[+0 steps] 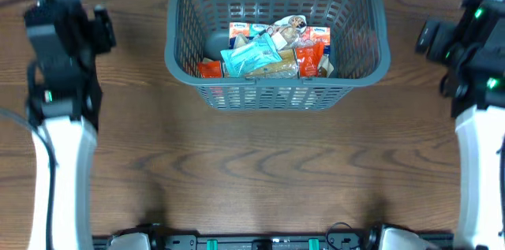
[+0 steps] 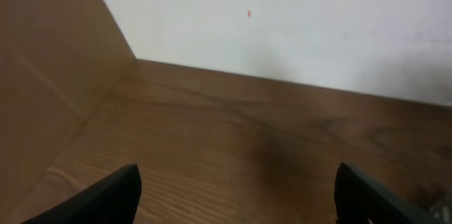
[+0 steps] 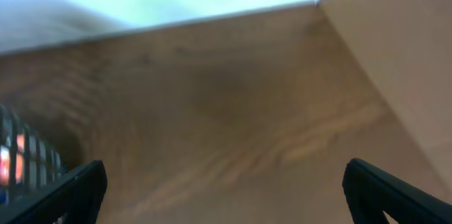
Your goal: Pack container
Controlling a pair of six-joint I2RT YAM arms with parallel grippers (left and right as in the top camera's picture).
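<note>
- Broadly, the container (image 1: 359, 69), a dark grey lattice basket, stands on the tabletop (image 1: 260, 171) between the two arms. It is to the right of the left pincer (image 2: 236, 203) and to the left of the right pincer (image 3: 226, 196), and clear of both.
- Left pincer: the jaws are spread wide with only bare wood between them, and it holds nothing.
- Right pincer: the jaws are at full spread and likewise empty. In the right wrist view a blurred strip of the container's lattice side, with something orange behind it, shows just beyond the fingertip (image 3: 78, 189) at the picture's left edge.
- Contents: the overhead view shows a heap of snack packets (image 1: 268, 53) in orange, pale blue and tan on the container's floor. They lie toward its near wall, and a patch of bare floor shows on the side nearer the left pincer.
- Progress (judgement): no loose packet is seen on the tabletop in any view and neither pincer carries one, so the packing appears complete or very nearly so.
- Left to do (judgement): at most, parking the arms. Whether further items wait outside the views cannot be told.
</note>
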